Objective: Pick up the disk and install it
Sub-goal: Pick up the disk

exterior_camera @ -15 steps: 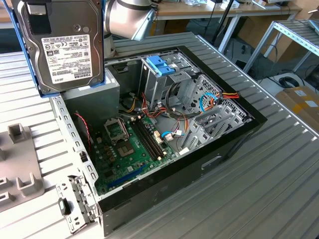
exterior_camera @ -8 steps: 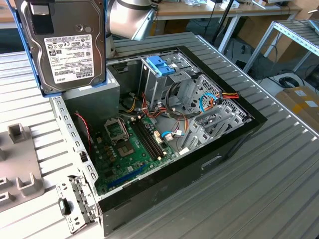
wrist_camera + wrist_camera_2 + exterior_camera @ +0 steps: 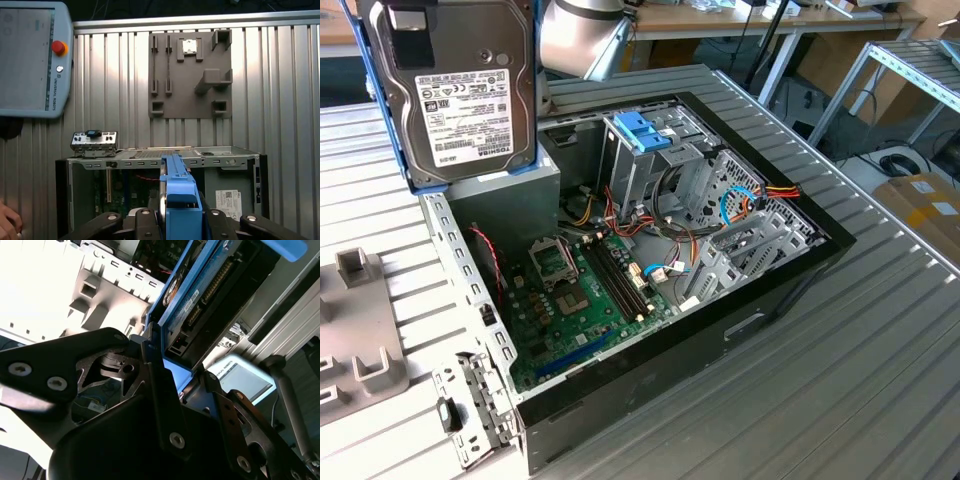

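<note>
– Exterior view first: where is the disk (image 3: 460, 90)?

– High at the exterior view's left, off the surface (image 3: 840, 380), standing upright with its white label toward the camera. Its light-blue frame runs down both long edges. It hangs above the left end of the open computer case (image 3: 790, 290).

– And the claw (image 3: 177, 365)?

– It is pressed onto the disk. In the second wrist view, the black fingers (image 3: 152, 355) sit on either side of the disk (image 3: 215, 295) at its near end, against the blue frame. The connector edge and dark underside face that camera.

– Does the first wrist view agree?

– Yes. There the disk (image 3: 177, 190) is seen edge-on, rising from the middle of the claw (image 3: 180, 220), with the case (image 3: 165, 155) below it and its side open.

– Anything inside the case?

– A green motherboard (image 3: 580, 300) lies on its floor, and a bare blue bracket (image 3: 642, 130) sits on the drive cage, well apart from the disk.

– Around it?

– A grey fixture plate (image 3: 190, 75) lies on the ribbed surface beside the case. A pendant (image 3: 30, 60) and a person's hand (image 3: 7, 222) are at the edge.
</note>
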Controlling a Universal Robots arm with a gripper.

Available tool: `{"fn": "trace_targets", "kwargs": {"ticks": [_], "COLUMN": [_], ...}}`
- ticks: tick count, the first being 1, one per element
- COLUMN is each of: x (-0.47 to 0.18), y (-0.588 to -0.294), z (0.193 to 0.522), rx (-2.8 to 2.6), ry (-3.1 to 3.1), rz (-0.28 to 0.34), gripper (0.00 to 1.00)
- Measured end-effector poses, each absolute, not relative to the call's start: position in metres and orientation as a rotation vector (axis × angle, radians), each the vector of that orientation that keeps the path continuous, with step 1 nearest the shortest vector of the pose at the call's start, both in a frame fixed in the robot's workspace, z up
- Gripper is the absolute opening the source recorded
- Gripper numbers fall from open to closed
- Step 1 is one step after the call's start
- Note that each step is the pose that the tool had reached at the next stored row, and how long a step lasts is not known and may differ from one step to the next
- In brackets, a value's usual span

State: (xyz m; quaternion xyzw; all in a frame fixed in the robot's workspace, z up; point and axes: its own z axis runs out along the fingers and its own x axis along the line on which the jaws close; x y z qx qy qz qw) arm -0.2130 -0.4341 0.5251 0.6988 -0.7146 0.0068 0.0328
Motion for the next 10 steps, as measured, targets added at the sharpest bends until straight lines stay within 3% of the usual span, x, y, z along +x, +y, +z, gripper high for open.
{"fn": "trace_targets", "kwargs": {"ticks": [10], "x": [-0.2084], "y": [-0.4341], "z": [0.5248], "rx": [2.151], "ry": [-2.199], "rz": [0.021], "gripper": [0.37]}}
